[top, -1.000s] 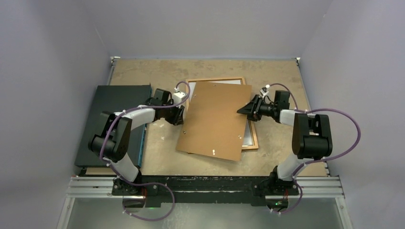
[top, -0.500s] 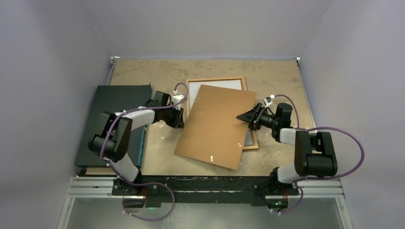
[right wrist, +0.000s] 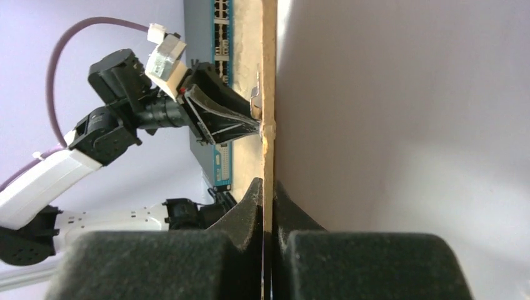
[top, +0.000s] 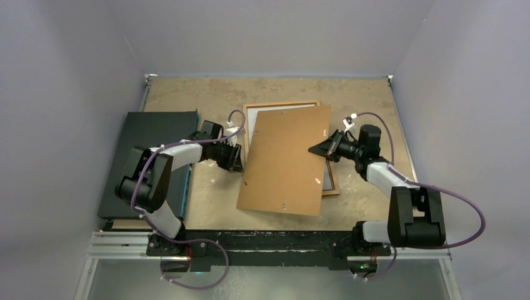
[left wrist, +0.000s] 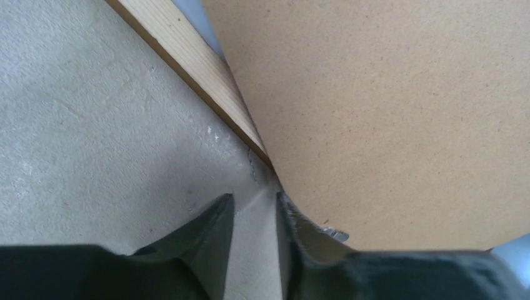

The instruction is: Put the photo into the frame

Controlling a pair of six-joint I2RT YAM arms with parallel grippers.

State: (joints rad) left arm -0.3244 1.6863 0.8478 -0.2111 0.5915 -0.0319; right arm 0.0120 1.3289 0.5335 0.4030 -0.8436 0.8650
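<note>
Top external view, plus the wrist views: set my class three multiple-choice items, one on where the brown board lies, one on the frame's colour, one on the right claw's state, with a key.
1. Where is the backing board? A askew over the frame; B left of it, apart; C beneath it.
2. What colour is the frame? A white; B blue; C orange-brown.
3. How is the right claw? A wide open; B shut on the board's edge; C out of view.
Key: A, the board covers most of the frame; C, its rails are bare wood; B, it pinches the thin edge.
</note>
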